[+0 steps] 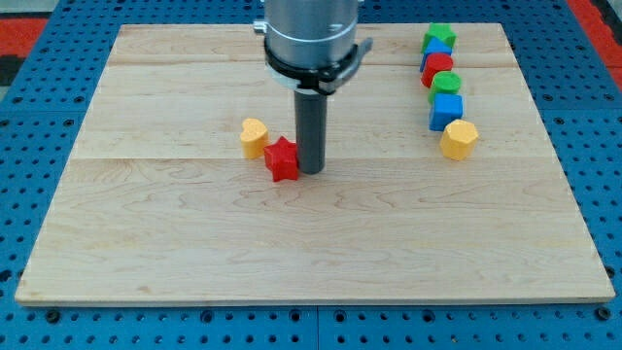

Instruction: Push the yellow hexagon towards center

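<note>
The yellow hexagon point(459, 139) lies at the view's right, at the lower end of a column of blocks. My tip point(311, 170) rests on the board near the centre, far to the left of the hexagon. It touches the right side of a red star block point(282, 158). A yellow heart block point(254, 137) sits just up and left of the red star.
Above the hexagon runs a column: a blue cube point(446, 109), a green round block point(446, 84), a red block point(436, 66), a blue block point(437, 49) and a green star point(439, 36). The wooden board point(311, 253) lies on a blue pegboard.
</note>
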